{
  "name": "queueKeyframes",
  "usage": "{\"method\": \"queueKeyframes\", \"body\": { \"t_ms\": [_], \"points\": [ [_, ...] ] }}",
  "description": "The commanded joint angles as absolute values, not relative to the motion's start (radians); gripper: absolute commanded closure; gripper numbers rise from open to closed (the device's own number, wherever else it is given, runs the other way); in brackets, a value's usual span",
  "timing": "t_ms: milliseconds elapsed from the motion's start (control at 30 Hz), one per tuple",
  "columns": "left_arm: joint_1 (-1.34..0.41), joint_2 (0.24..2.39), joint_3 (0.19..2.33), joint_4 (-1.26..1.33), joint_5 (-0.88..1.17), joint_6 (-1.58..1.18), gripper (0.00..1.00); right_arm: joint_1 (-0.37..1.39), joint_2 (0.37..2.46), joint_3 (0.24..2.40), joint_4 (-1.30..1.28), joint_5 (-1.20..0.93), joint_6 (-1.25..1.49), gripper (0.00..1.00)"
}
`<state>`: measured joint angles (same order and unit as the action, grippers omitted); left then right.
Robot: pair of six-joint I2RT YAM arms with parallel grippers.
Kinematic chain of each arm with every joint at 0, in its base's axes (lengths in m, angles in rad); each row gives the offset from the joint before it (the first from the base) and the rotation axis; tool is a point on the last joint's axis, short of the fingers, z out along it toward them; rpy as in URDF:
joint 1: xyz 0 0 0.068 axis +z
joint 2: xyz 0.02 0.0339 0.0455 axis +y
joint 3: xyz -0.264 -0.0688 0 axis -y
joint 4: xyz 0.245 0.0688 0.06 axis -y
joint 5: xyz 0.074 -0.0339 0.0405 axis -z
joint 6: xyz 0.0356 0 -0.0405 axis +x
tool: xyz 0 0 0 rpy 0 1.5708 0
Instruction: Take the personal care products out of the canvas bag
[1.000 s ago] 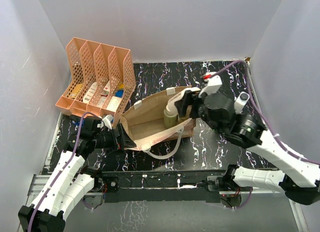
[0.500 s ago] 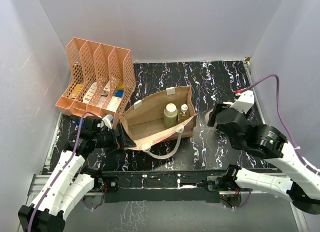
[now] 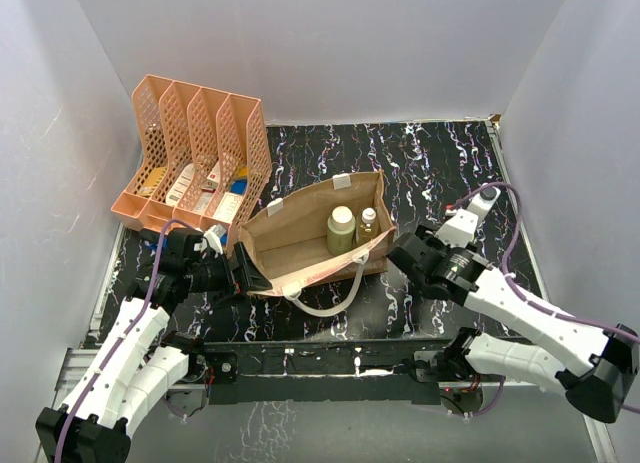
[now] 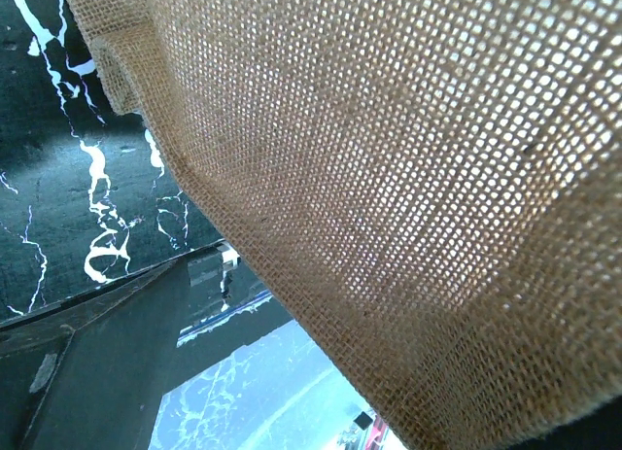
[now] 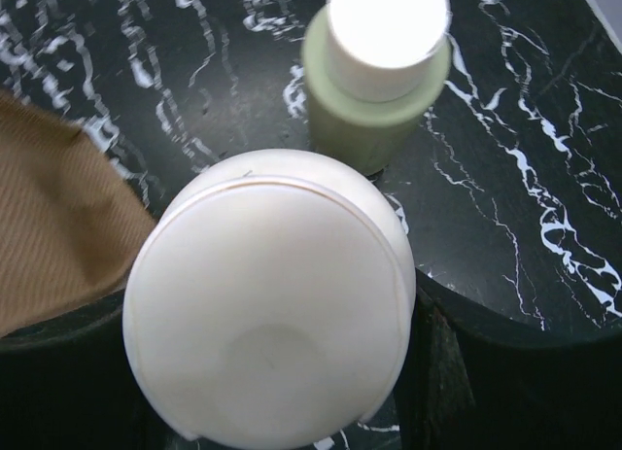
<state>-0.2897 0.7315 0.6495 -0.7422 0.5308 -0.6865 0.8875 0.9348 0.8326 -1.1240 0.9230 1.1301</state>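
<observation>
Pinching a white-capped bottle point(image 5: 267, 304), the right jaws sit beside the canvas bag point(image 3: 300, 245); left jaws spread.

The top view looks down from 6 o'clock; both wrist views sit very close, all sharing the bag point(image 3: 300, 245).

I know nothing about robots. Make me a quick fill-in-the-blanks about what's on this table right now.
The canvas bag holds ___ bottles.
The gripped bottle in the right tool has a ___ cap.
The neighbouring bottle, standing on the table, has a ___ body.
Missing words: two; white; green.
</observation>
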Motion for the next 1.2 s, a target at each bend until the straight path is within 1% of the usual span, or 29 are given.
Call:
{"method": "queueKeyframes", "body": {
  "t_ms": [0, 167, 300, 400, 500, 533, 600, 667, 800, 867, 933, 967, 1067, 1167],
  "points": [
    [-0.290, 0.730, 0.681, -0.769, 0.529, -0.675, 0.04, 0.731, 0.967, 0.816, -0.981, 1.017, 1.193, 0.92],
    [-0.290, 0.732, 0.676, -0.767, 0.530, -0.676, 0.04, 0.704, 0.962, 0.736, -0.850, 0.975, 1.135, 0.92],
    [-0.290, 0.733, 0.676, -0.766, 0.528, -0.677, 0.04, 0.692, 0.970, 0.693, -0.848, 0.991, 1.197, 0.91],
    [-0.290, 0.735, 0.678, -0.762, 0.530, -0.679, 0.04, 0.655, 0.995, 0.674, -0.847, 0.971, 1.234, 0.88],
    [-0.290, 0.733, 0.686, -0.765, 0.522, -0.681, 0.04, 0.642, 1.017, 0.673, -0.853, 0.967, 1.246, 0.88],
    [-0.290, 0.730, 0.686, -0.762, 0.522, -0.684, 0.04, 0.640, 1.024, 0.674, -0.851, 0.968, 1.246, 0.85],
    [-0.290, 0.730, 0.682, -0.751, 0.526, -0.694, 0.04, 0.639, 1.044, 0.677, -0.850, 0.971, 1.248, 0.77],
    [-0.290, 0.736, 0.681, -0.746, 0.532, -0.697, 0.04, 0.636, 1.065, 0.678, -0.850, 0.967, 1.251, 0.74],
    [-0.289, 0.741, 0.706, -0.751, 0.511, -0.700, 0.03, 0.636, 1.089, 0.671, -0.848, 0.954, 1.266, 0.63],
    [-0.290, 0.749, 0.723, -0.757, 0.496, -0.700, 0.03, 0.636, 1.083, 0.666, -0.848, 0.949, 1.268, 0.53],
    [-0.290, 0.757, 0.746, -0.766, 0.474, -0.703, 0.03, 0.636, 1.070, 0.665, -0.851, 0.950, 1.266, 0.36],
    [-0.290, 0.759, 0.760, -0.769, 0.461, -0.709, 0.03, 0.636, 1.062, 0.667, -0.854, 0.949, 1.258, 0.29],
    [-0.290, 0.746, 0.775, -0.760, 0.437, -0.732, 0.03, 0.636, 1.033, 0.676, -0.857, 0.944, 1.222, 0.15],
    [-0.290, 0.728, 0.752, -0.728, 0.440, -0.759, 0.03, 0.636, 0.996, 0.677, -0.849, 0.938, 1.189, 0.05]
  ]
}}
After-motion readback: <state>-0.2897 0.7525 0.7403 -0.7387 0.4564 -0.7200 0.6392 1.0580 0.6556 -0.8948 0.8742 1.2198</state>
